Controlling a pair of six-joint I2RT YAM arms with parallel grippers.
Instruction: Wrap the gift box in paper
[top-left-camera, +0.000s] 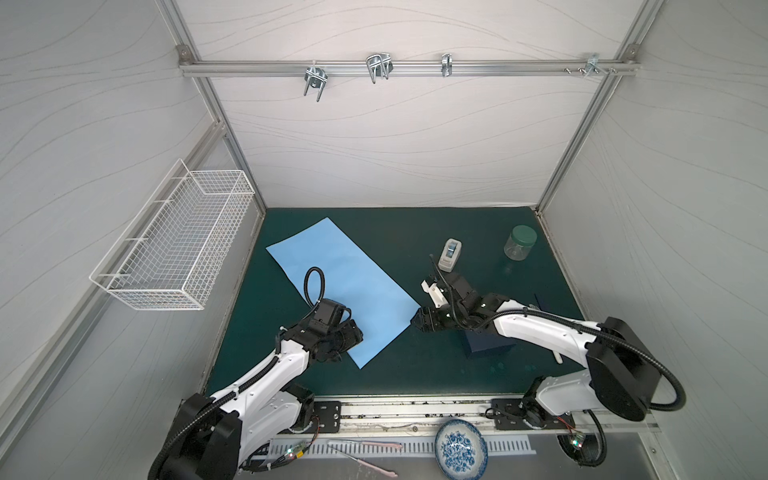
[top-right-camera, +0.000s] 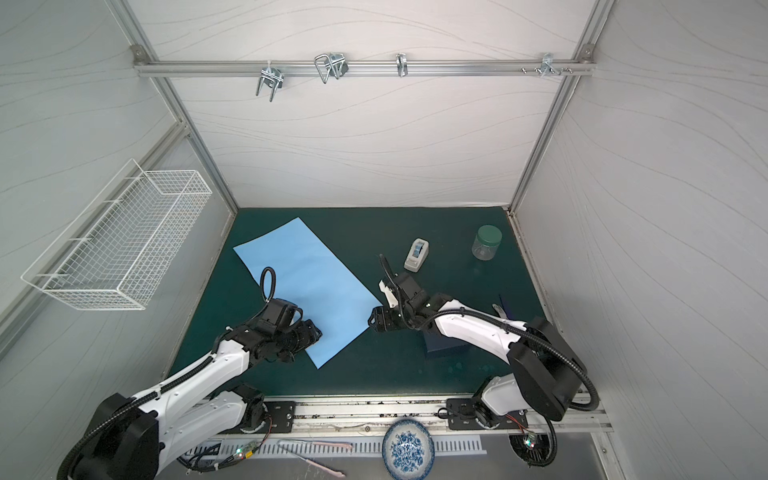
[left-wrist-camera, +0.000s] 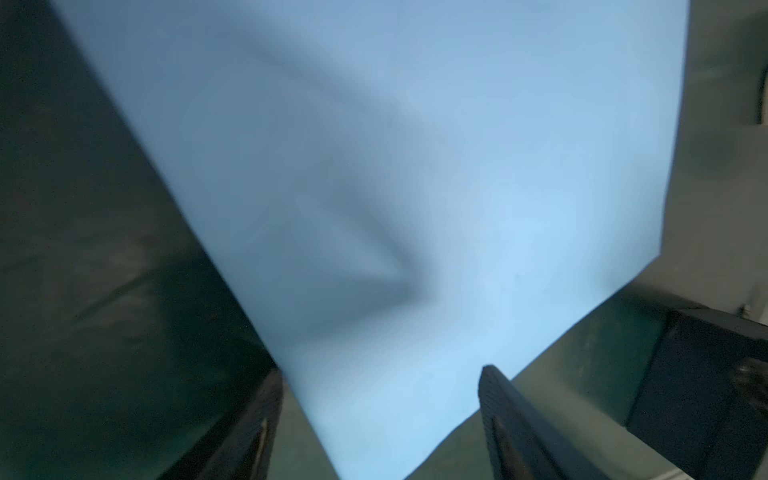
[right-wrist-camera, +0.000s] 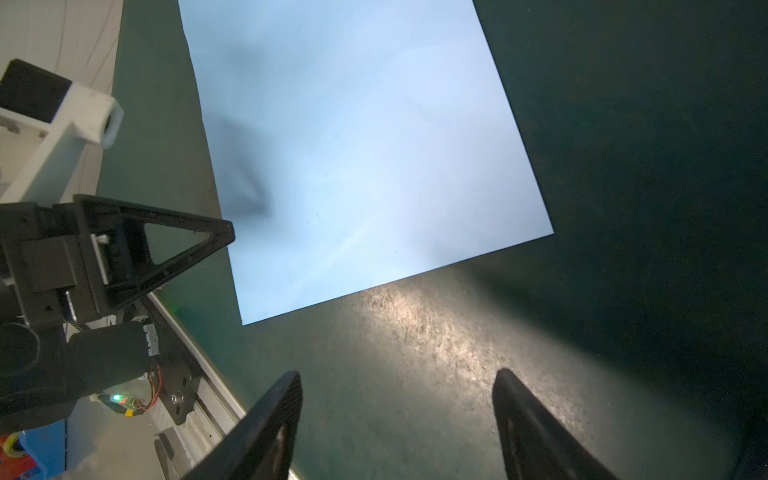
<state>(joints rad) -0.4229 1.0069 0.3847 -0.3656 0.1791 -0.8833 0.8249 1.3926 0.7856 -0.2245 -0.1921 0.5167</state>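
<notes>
The light-blue paper (top-left-camera: 340, 282) (top-right-camera: 307, 282) lies flat and askew on the green mat. My left gripper (top-left-camera: 353, 336) (top-right-camera: 311, 332) hovers over its near left edge. In the left wrist view that gripper (left-wrist-camera: 380, 374) is open, with the paper (left-wrist-camera: 415, 187) passing between the jaws, unclamped. My right gripper (top-left-camera: 415, 322) (top-right-camera: 371, 320) sits just off the sheet's right corner. It is open over bare mat (right-wrist-camera: 397, 378), the paper (right-wrist-camera: 365, 158) lying ahead. The dark navy gift box (top-left-camera: 486, 347) (top-right-camera: 444, 347) (left-wrist-camera: 690, 382) rests mostly hidden under the right forearm.
A white tape dispenser (top-left-camera: 451, 254) and a green-lidded clear jar (top-left-camera: 519, 243) stand at the back right of the mat. A white wire basket (top-left-camera: 174, 241) hangs on the left wall. A blue-patterned bowl (top-left-camera: 461, 451) sits on the front ledge.
</notes>
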